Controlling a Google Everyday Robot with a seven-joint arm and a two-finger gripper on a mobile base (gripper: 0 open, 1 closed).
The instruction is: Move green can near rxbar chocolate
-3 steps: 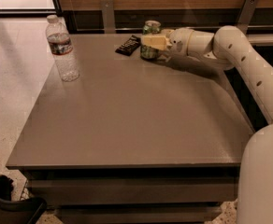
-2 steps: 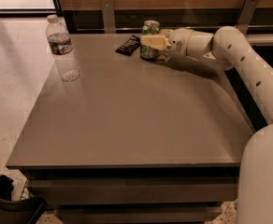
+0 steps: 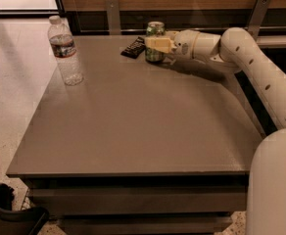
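Note:
The green can (image 3: pixel 154 56) stands upright near the far edge of the brown table (image 3: pixel 133 126). The rxbar chocolate (image 3: pixel 132 47) lies flat just left of the can, almost touching it. My gripper (image 3: pixel 153 42) reaches in from the right, with the white arm (image 3: pixel 241 48) behind it. It is opening around the green can at mid height. One pale finger (image 3: pixel 157 44) crosses the can's front and the other is hidden behind it.
A clear plastic water bottle (image 3: pixel 66 53) stands at the table's far left. A wooden wall panel with metal brackets (image 3: pixel 112 14) runs just behind the table. The robot's white body (image 3: pixel 275 185) fills the lower right. A dark object (image 3: pixel 6 214) sits on the floor at lower left.

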